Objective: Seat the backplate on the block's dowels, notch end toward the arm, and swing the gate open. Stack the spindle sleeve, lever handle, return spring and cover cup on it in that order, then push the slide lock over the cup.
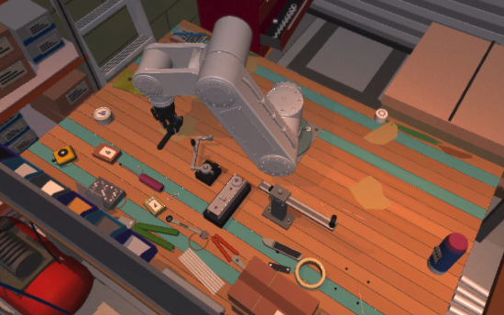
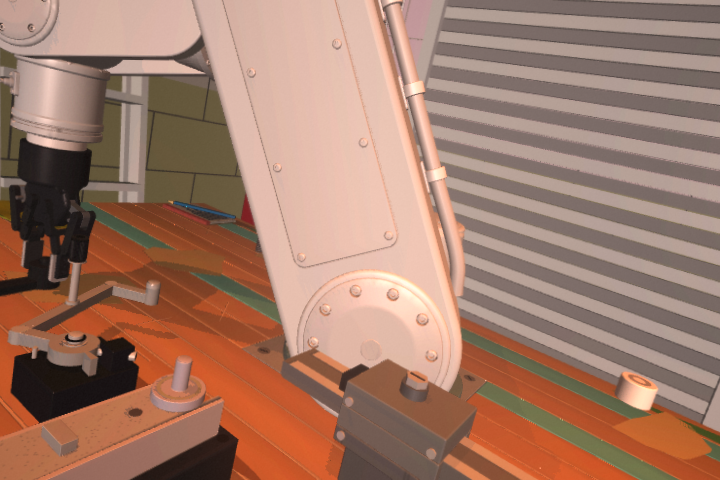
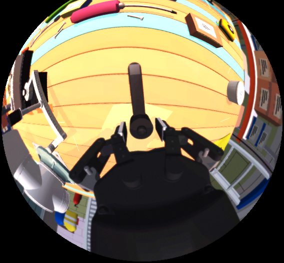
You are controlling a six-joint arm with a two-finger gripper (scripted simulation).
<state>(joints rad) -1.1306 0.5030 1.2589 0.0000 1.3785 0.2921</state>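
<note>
On the left part of the bench the dark lever handle (image 1: pixel 164 138) (image 3: pixel 137 98) lies flat on the planks, and my open gripper (image 1: pixel 171 126) (image 2: pixel 52 266) (image 3: pixel 141 130) sits low over its round hub end, a finger on either side. To the right stands the small black block with the swung-out grey gate (image 1: pixel 199 151) (image 2: pixel 83 308). Nearer the front, the grey backplate (image 1: pixel 227 197) (image 2: pixel 83 436) sits on its black block with the spindle sleeve (image 1: pixel 236 181) (image 2: pixel 178 385) on it. The slide lock (image 1: pixel 279 203) (image 2: pixel 407 410) rides a rail to the right. A white cup (image 1: pixel 380 114) (image 2: pixel 636 389) stands far right.
The gate's upright peg (image 2: pixel 73 283) stands well off to the right of my fingers. A tape roll (image 1: pixel 103 115) (image 3: pixel 236 92), a framed card (image 1: pixel 106 153), a yellow tape measure (image 1: pixel 64 155) and a pink-handled screwdriver (image 1: pixel 148 180) lie to the left and front. The arm's own links (image 1: pixel 246 119) rise to the right.
</note>
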